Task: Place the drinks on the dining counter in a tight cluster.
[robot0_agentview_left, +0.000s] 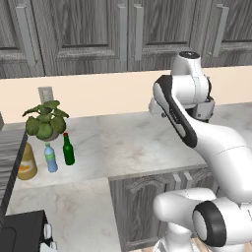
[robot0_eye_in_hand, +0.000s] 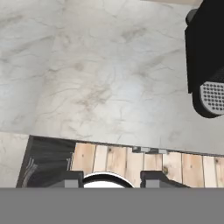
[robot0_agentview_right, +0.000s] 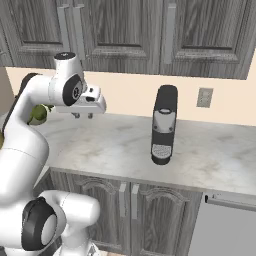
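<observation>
Left base view: green bottle (robot0_agentview_left: 68, 150), water bottle (robot0_agentview_left: 50, 157) and juice jug (robot0_agentview_left: 26, 162) stood upright beside the plant (robot0_agentview_left: 45, 119), well left of the raised gripper (robot0_agentview_right: 83, 116), its jaws open, empty.

The juice jug (robot0_agentview_left: 27, 165) is half hidden behind the dark appliance's edge (robot0_agentview_left: 12, 152). The coffee machine (robot0_eye_in_hand: 205, 61) is mostly hidden behind the arm.

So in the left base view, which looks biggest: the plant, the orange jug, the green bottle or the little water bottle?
Largest to smallest:
1. plant
2. orange jug
3. green bottle and water bottle, too alike to rank.
</observation>
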Robot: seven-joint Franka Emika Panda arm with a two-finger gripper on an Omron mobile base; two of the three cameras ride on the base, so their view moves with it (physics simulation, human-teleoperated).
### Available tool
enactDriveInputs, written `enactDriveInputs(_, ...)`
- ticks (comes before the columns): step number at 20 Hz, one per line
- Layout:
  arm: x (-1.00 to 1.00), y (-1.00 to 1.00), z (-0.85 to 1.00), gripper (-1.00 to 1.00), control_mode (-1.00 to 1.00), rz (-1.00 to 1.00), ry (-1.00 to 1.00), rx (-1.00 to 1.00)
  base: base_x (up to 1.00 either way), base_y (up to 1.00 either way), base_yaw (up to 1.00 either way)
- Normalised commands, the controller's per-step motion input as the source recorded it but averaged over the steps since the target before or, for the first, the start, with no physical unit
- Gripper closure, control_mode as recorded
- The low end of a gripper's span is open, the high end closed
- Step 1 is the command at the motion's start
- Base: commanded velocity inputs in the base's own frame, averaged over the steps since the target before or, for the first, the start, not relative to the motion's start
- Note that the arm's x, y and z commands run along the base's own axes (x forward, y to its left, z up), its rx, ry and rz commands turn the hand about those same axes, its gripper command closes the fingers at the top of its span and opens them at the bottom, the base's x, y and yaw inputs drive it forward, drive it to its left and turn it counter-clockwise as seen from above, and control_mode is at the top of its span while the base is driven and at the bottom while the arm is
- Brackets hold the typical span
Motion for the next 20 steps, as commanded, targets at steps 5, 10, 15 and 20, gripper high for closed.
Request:
enactDriveInputs(5,-0.05,0.02,-0.01,-1.00,-1.00,0.00,-0.01,0.00,0.00,0.00,0.00)
enactDriveInputs(10,-0.11,0.16,-0.20,-1.00,-1.00,0.08,0.00,0.00,0.00,0.00,0.00)
enactDriveInputs(15,0.05,0.67,-0.42,-1.00,-1.00,0.27,0.00,0.10,0.00,0.00,0.00)
enactDriveInputs(20,0.29,0.83,-0.44,-1.00,-1.00,0.32,0.00,0.16,0.00,0.00,0.00)
